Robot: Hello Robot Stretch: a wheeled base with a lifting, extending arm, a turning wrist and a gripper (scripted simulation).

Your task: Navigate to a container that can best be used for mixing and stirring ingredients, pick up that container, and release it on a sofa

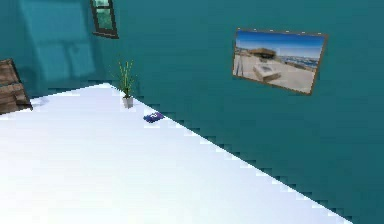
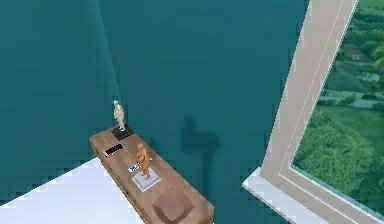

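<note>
On the wooden table (image 2: pixel 176 189) sits 1 low, brown rounded shape (image 2: pixel 172 210).

Forward view looked ahead and somewhat downward across a pale floor (image 1: pixel 90 165) toward a teal wall (image 1: pixel 190 60) that ran back to a far corner. A potted plant (image 1: pixel 125 82) stood well off at the wall's foot, and a framed picture (image 1: pixel 279 59) hung nearer, on the right. Arm side view looked steeply down on a wooden sideboard (image 2: pixel 163 185), close by against a teal wall, with a tall window (image 2: pixel 300 110) on its right. Shared ground was teal wall and pale floor; whether any furniture was common could not be told
</note>
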